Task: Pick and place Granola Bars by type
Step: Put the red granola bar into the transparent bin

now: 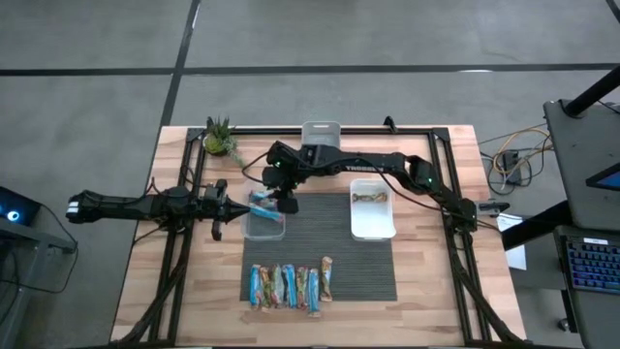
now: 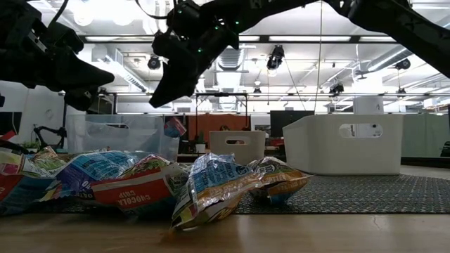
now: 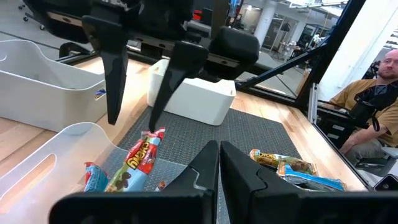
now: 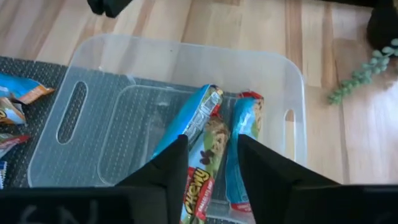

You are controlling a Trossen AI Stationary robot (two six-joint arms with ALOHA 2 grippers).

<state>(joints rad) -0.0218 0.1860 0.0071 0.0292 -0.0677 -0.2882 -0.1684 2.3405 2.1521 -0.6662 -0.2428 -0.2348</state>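
Right gripper [image 1: 287, 206] is positioned over the clear bin [image 1: 254, 229], fingers spread, a released bar [image 4: 202, 168] lying inside between them. A straight lift is advised so nothing is snagged. Remaining Granola Bars [image 1: 289, 285] are rowed on the mat. Left gripper [image 1: 225, 205] is parked beside the bin, fingers pressed together.

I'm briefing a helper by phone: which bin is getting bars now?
On the dark mat, two bins sit above a row of granola bars. It is the clear bin on the left, under the right claw; its neighbour is white.
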